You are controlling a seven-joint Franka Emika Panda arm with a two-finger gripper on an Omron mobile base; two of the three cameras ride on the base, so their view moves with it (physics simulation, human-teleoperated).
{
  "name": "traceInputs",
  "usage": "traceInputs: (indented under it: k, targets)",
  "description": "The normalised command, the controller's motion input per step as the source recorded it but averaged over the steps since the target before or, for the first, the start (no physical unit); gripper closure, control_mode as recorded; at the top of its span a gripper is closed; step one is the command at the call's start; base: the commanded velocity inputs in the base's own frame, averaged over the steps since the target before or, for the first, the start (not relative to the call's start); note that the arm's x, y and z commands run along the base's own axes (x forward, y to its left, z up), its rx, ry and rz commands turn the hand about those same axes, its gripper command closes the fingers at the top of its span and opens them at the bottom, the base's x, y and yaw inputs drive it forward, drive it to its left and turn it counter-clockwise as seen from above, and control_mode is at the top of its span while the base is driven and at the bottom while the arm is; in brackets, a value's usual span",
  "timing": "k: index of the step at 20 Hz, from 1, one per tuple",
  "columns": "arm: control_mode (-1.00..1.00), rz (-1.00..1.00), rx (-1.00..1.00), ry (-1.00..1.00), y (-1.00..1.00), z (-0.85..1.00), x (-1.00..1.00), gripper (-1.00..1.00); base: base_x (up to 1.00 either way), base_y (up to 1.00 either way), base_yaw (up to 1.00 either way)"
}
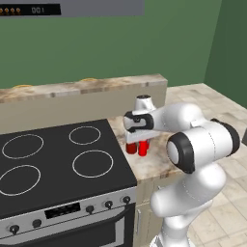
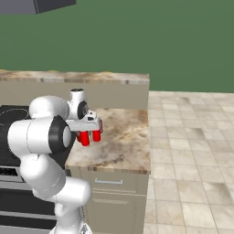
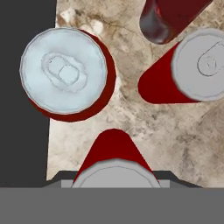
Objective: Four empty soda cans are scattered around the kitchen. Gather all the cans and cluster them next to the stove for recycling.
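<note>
gripper [image 3: 114, 186]: pointing straight down over the counter just right of the stove, fingers clamped on a red soda can, the held can [image 3: 114, 151]; in the hand view its silver top sits right at the bottom between the finger tips

held can: upright, red body flaring away from the camera over the stone; can't tell if its base touches the counter

can by the stove edge [image 3: 65, 72]: upright, silver lid with the pull tab facing the camera, hugging the cooktop's right edge in the hand view

second standing can [image 3: 192, 72]: upright, on the counter further from the stove than the held one

dark can at the top [image 3: 164, 19]: red, looks upright, just beyond the second standing can; can't tell if they touch

stove [image 1: 58, 164]: black flat-top with 4 white rings, steel front with black knobs, directly left of the cans in the left base view

counter [image 2: 123, 132]: tan marbled stone, short run right of the stove; all 4 cans are bunched on its stove side

base views: 2 red cans [image 1: 137, 147] show under the hand, close together

arm [image 1: 193, 144]: white, bent over the counter from the floor side
</note>
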Motion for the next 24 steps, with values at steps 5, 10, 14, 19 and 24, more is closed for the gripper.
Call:
traceInputs:
  k: [5, 10, 14, 19, 24]
  targets:
    - [-1.0, 0.0, 0.0, -0.03, -0.04, -0.26, 0.17, 1.0, 0.0, 0.0, 0.0]
    - [-1.0, 0.0, 0.02, -0.1, -0.02, -0.17, 0.1, 1.0, 0.0, 0.0, 0.0]
    - [-1.0, 0.0, 0.02, -0.1, -0.04, -0.18, 0.07, 1.0, 0.0, 0.0, 0.0]
    - [-1.0, 0.0, 0.01, -0.03, -0.12, -0.19, 0.01, 1.0, 0.0, 0.0, 0.0]
    - [-1.0, 0.0, 0.02, 0.0, -0.11, -0.16, 0.08, 1.0, 0.0, 0.0, 0.0]
